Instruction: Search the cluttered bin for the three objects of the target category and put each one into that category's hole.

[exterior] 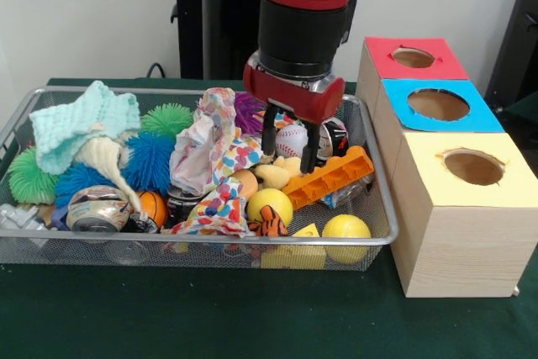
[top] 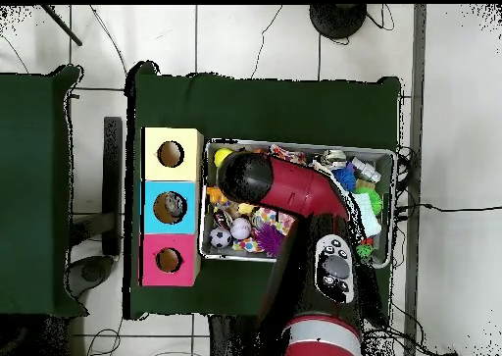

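Observation:
The wire mesh bin (exterior: 126,240) is full of toys and cloths; it also shows in the overhead view (top: 394,207). One can (exterior: 97,208) lies on its side at the bin's front left. A dark can (exterior: 180,201) stands half buried under a patterned cloth. A third can-like thing (exterior: 336,135), black, red and white, sits just behind my gripper. My gripper (exterior: 289,147) is open and empty, hanging low over the bin's right middle, in front of a baseball (exterior: 291,138). In the overhead view my arm (top: 257,178) hides it. The blue-topped hole (exterior: 439,104) is in the middle box (top: 170,207).
The red-topped hole (exterior: 413,57) and the yellow-topped hole (exterior: 473,166) flank the blue one. An orange plastic block (exterior: 332,176), yellow balls (exterior: 270,204), spiky puff balls (exterior: 150,160) and a mint cloth (exterior: 80,121) crowd the bin.

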